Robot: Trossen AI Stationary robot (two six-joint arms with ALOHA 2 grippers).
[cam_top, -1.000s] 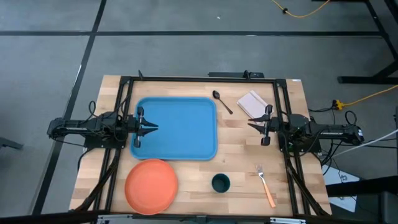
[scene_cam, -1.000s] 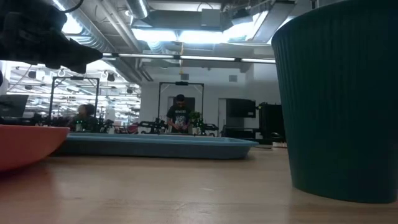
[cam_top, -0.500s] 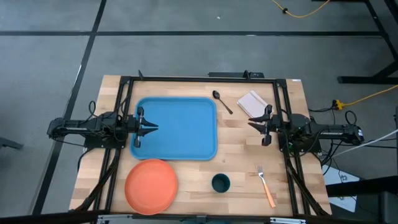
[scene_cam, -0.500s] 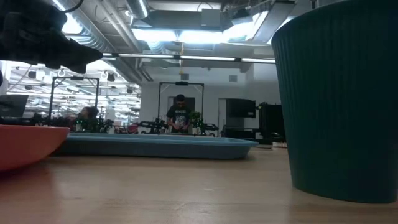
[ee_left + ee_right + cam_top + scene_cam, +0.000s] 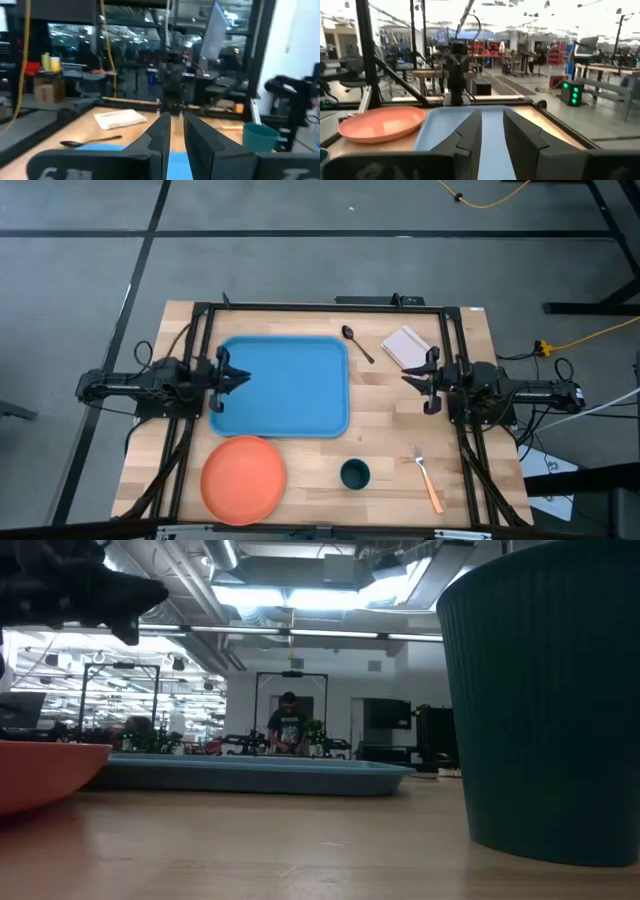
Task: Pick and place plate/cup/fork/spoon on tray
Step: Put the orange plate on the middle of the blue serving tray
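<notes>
The light-blue tray (image 5: 285, 390) lies at the table's middle left. The orange plate (image 5: 243, 478) rests on the table near the front edge, with the dark teal cup (image 5: 355, 474) upright to its right. The orange-handled fork (image 5: 427, 478) lies at the front right. The dark spoon (image 5: 356, 343) lies beyond the tray's far right corner. My left gripper (image 5: 244, 377) hangs above the tray's left rim, part open and empty. My right gripper (image 5: 406, 376) hangs above bare table right of the tray, part open and empty. Both point toward the table's middle.
A small white pad (image 5: 405, 345) lies at the far right, beside the spoon. A black frame runs along the table's left, far and right sides (image 5: 330, 306). Bare wood lies between the tray and the right gripper (image 5: 380, 410). A person shows far back in the room (image 5: 289, 725).
My left gripper has risen a little above the tray's left rim and stays part open. The plate, cup, fork, spoon and tray have not moved.
</notes>
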